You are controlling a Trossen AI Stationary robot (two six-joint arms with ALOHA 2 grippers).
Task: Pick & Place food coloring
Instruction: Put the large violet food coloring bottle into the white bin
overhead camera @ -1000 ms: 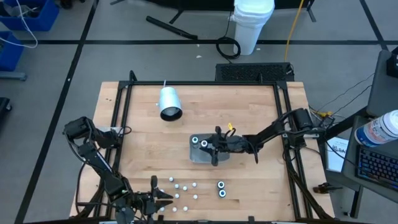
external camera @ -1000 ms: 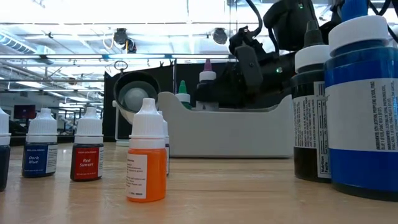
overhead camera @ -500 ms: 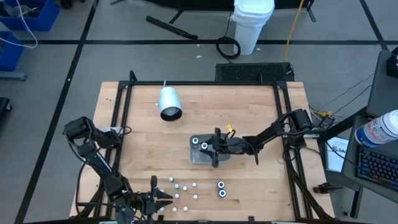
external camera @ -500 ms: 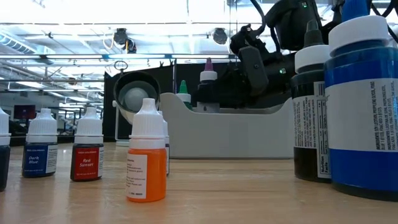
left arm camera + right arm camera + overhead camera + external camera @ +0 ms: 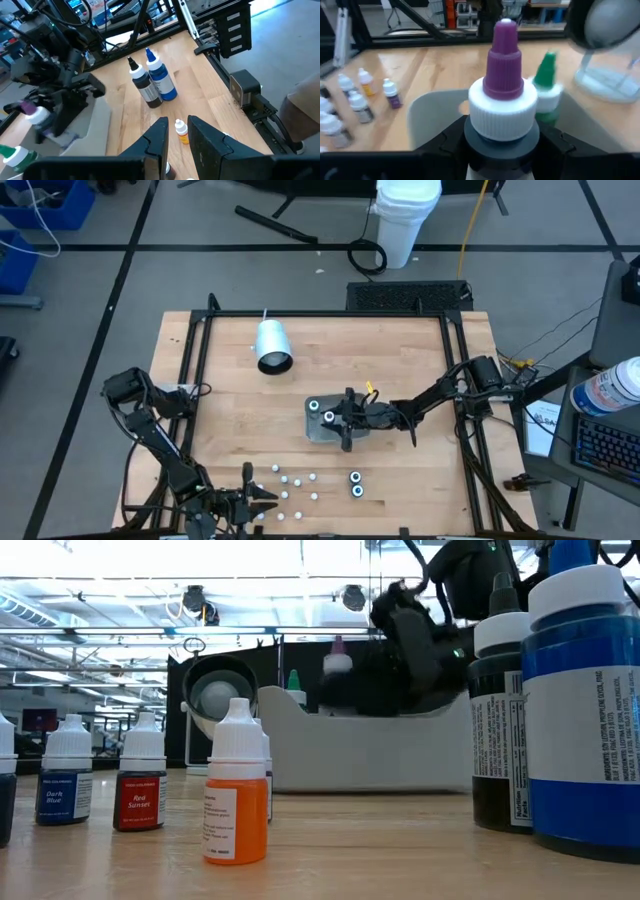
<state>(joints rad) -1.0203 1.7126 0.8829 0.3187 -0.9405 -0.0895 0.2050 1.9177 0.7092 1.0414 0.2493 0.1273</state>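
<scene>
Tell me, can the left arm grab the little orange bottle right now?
Probably yes. The left gripper sits at the near table edge, pointing at the orange bottle, which stands upright just ahead of its fingers, with another small bottle between. The blue bottle and black bottle stand farther off, out of the way.

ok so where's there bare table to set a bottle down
Bare wood lies between the white cylinder and the grey tray, and along the far right side. It is crowded near the front edge, where small bottles cluster by the left hand.

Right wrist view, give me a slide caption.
Right pincer around a purple-tipped, white-capped bottle over the grey tray, green-tipped bottle beside it.
</scene>
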